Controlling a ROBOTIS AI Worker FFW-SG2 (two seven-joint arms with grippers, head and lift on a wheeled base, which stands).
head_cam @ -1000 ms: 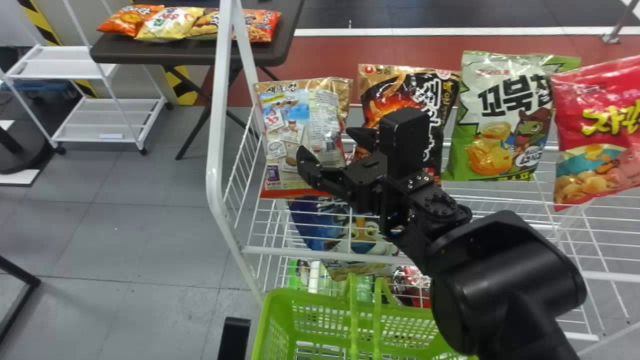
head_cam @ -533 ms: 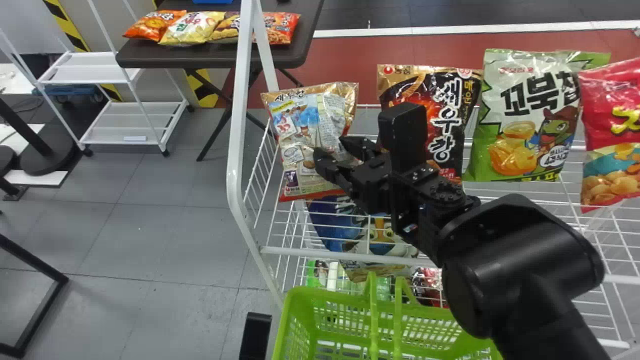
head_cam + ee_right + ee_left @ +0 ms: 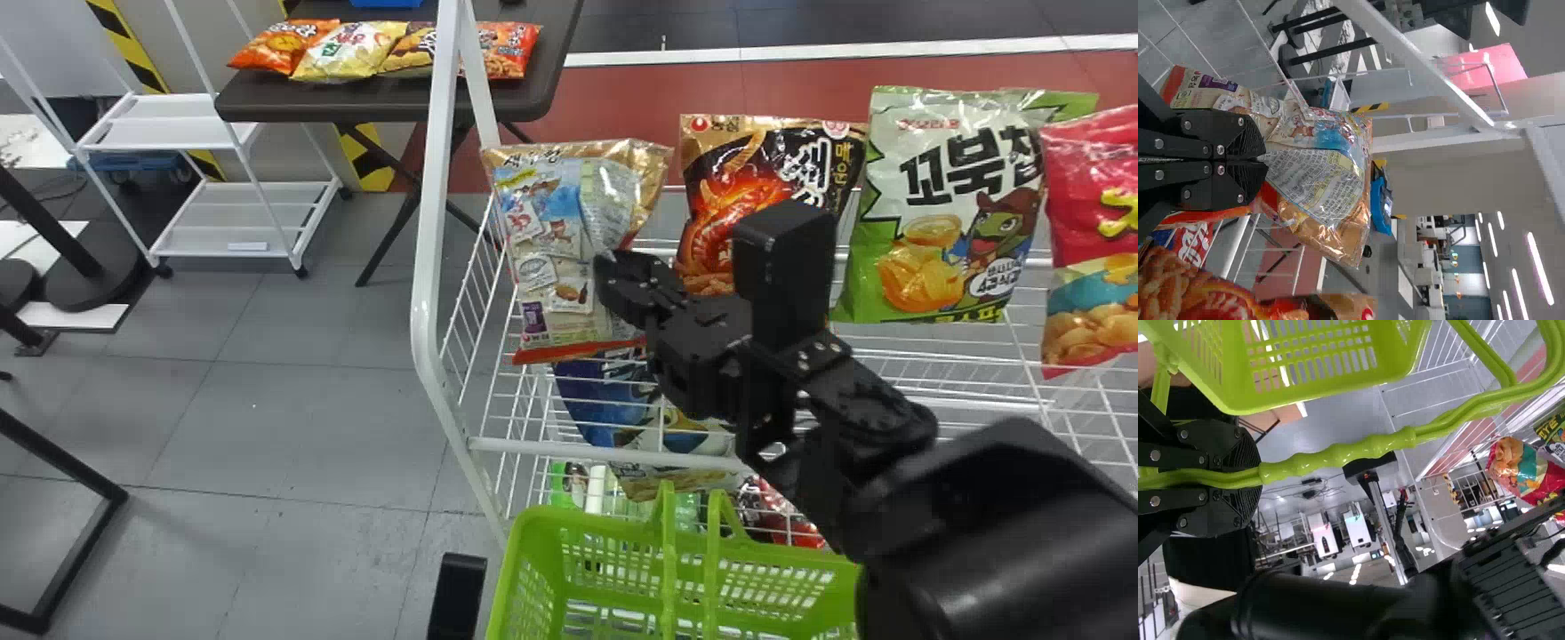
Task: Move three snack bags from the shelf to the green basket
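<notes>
Just beside shelf edge (image 3: 425, 267), snack bag (image 3: 556, 249).

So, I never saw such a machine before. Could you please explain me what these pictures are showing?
This is a robot with two black arms, each ending in a grasping tool. The head picture looks forward and down from its head. The other two come from its left and right wrists and are turned sideways.

The left tool grips the green plastic handle of the green basket. The right tool pinches a gold foil snack bag, its printed back visible.

Beside that bag, on the white wire shelf, stand three more: a black and orange bag, a green and white bag, and a red bag. Behind, four small snack packs lie on a dark table.
</notes>
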